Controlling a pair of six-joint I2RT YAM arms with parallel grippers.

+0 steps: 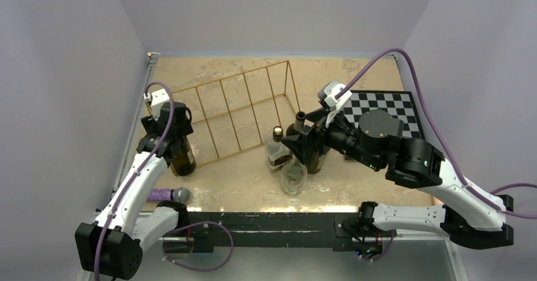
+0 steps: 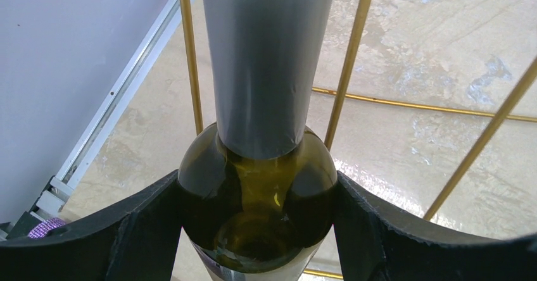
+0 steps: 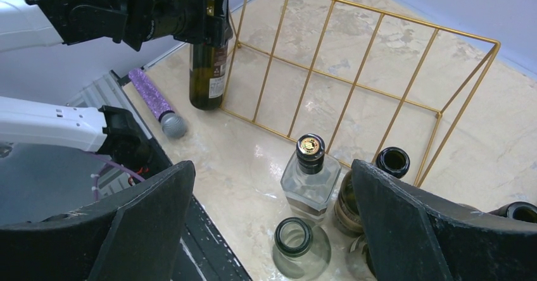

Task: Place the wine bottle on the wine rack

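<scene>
The left gripper [image 1: 166, 128] is clamped on the upright bottle [image 3: 208, 72], which stands just outside the rack [image 3: 356, 81], at its near-left corner. The right gripper [image 1: 303, 140] hangs open beyond the rack's near-right corner. If tilted carelessly, the smooth glass may slip, or the bottle may snag a wire and shove the light rack.

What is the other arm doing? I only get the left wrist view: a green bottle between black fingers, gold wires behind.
Observer: The right gripper hangs open above a cluster of other bottles standing beside the wine rack.
Operator: Is my bottle in the rack yet?
Observer: No. The wine bottle stands upright on the table, just outside the rack's end.
</scene>
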